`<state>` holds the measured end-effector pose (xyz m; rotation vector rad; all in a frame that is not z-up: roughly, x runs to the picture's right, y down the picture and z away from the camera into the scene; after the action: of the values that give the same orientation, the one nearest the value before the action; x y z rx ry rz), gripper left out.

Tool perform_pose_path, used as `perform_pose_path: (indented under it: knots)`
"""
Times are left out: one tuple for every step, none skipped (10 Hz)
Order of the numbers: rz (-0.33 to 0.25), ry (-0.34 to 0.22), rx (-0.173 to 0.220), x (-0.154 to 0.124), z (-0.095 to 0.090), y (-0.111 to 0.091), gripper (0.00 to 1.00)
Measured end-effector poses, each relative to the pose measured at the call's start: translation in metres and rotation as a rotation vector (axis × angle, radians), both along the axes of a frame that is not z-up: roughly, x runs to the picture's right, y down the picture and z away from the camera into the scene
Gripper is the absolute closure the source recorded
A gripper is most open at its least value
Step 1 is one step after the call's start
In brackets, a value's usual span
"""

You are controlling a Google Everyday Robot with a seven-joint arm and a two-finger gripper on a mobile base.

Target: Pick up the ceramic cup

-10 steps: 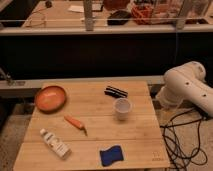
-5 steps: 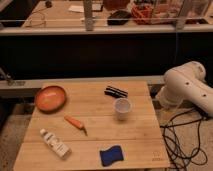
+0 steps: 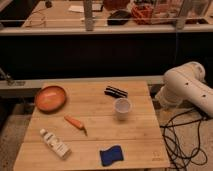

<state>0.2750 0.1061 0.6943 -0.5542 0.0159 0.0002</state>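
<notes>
My pincer's not showing, only my arm (image 3: 186, 90), so can't tell its grip. The ceramic cup (image 3: 122, 108) stands on the tabletop (image 3: 135, 142) beside that arm.

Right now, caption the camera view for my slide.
White ceramic cup untouched on wooden table; robot arm at right, gripper out of view.

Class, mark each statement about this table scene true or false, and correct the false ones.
1. The ceramic cup stands upright on the table. True.
2. The orange bowl lies to the right of the cup. False: it lies at the table's left side.
3. The carrot is inside the bowl. False: it lies on the table, between the bowl and the white bottle.
4. A blue cloth lies near the table's front edge. True.
5. The gripper holds the cup. False: the gripper is out of view; only the white arm shows, beside the table's right edge, apart from the cup.
</notes>
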Motion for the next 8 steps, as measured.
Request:
perform_pose_path:
  knots:
    - [-0.035, -0.032, 0.009, -0.014, 0.01, -0.001, 0.2]
    - [-0.066, -0.064, 0.019, -0.033, 0.02, -0.001, 0.2]
    - [-0.104, -0.096, 0.03, -0.054, 0.03, -0.001, 0.2]
    - [-0.142, -0.132, 0.039, -0.077, 0.041, -0.002, 0.2]
    - [-0.184, -0.165, 0.047, -0.091, 0.054, -0.003, 0.2]
    - [-0.224, -0.198, 0.06, -0.102, 0.07, 0.0, 0.2]
    - [-0.25, -0.227, 0.066, -0.107, 0.086, 0.006, 0.2]
    - [-0.257, -0.249, 0.069, -0.108, 0.096, 0.01, 0.2]
